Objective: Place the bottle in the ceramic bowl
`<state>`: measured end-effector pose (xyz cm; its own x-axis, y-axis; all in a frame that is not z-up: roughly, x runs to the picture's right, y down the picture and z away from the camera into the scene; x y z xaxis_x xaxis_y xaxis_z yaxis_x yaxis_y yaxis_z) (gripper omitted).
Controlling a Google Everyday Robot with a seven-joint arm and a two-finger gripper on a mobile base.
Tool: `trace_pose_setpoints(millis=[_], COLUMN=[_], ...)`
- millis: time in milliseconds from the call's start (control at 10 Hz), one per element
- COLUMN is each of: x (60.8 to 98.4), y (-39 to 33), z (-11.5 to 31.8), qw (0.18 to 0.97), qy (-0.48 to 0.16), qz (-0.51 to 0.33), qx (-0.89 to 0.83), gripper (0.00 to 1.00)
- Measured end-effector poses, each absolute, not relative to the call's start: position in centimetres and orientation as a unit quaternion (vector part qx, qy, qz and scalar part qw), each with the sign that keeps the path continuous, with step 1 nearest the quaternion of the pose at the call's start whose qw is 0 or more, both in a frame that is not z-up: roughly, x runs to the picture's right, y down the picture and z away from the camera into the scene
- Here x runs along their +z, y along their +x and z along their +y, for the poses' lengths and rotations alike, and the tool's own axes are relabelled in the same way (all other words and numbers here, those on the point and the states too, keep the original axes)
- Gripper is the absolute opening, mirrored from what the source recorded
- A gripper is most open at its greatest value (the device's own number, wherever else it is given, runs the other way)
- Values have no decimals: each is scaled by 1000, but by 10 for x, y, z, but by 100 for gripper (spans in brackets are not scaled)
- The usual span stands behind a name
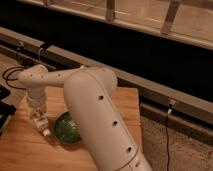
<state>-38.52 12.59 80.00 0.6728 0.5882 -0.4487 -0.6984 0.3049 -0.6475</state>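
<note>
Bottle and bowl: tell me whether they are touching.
Cannot tell. In the camera view the bottle, held in the shut gripper left of the bowl, ends right beside its rim; no gap or contact shows plainly.

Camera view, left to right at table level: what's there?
Black cable → gripper over the table's left side, shut on the bottle → ceramic bowl → big white arm link → thin floor cable.

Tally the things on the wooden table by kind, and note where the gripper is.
ceramic bowl: 1, green
bottle: 1, held in the shut gripper, just left of the ceramic bowl
Total: 2
</note>
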Motion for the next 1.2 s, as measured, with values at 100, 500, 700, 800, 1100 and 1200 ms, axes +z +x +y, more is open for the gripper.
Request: trace_pose_setpoints(millis=[100, 500, 700, 800, 1100, 1200], x=[799, 804, 808, 803, 773, 762], y=[-384, -385, -386, -379, -362, -344], z=[127, 124, 112, 99, 74, 64], qw=[806, 808, 815, 821, 831, 833], qy=[-433, -435, -424, -407, -373, -359], qz=[66, 72, 82, 89, 93, 96], qx=[397, 391, 386, 390, 401, 409], gripper=[0, 0, 0, 0, 0, 0])
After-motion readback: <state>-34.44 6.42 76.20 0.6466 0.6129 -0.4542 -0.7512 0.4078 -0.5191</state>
